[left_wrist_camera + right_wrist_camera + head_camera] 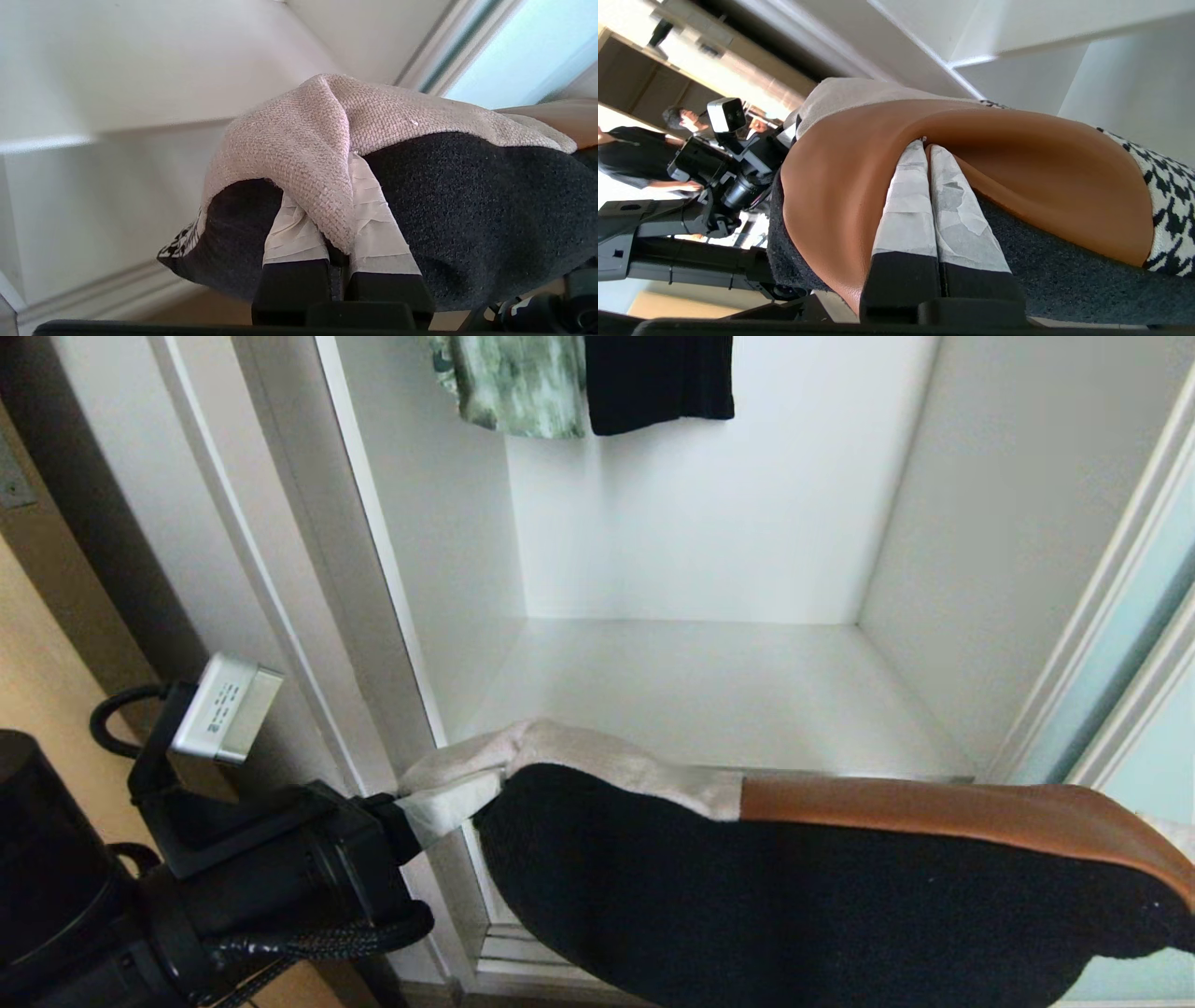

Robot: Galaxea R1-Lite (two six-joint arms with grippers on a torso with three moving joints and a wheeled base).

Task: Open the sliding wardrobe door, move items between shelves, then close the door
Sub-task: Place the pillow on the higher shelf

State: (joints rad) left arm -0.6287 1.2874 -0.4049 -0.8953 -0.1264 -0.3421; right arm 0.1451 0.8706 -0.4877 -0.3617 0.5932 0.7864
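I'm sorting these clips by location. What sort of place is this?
Probably a bedroom or dressing area at a built-in wardrobe: hanging clothes above a white shelf, a frosted sliding door pushed aside, and a patchwork cushion held in front of the opening.

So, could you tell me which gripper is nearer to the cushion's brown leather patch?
Right. The right gripper is shut on the brown leather patch itself; the left gripper pinches the beige fabric corner at the cushion's opposite end.
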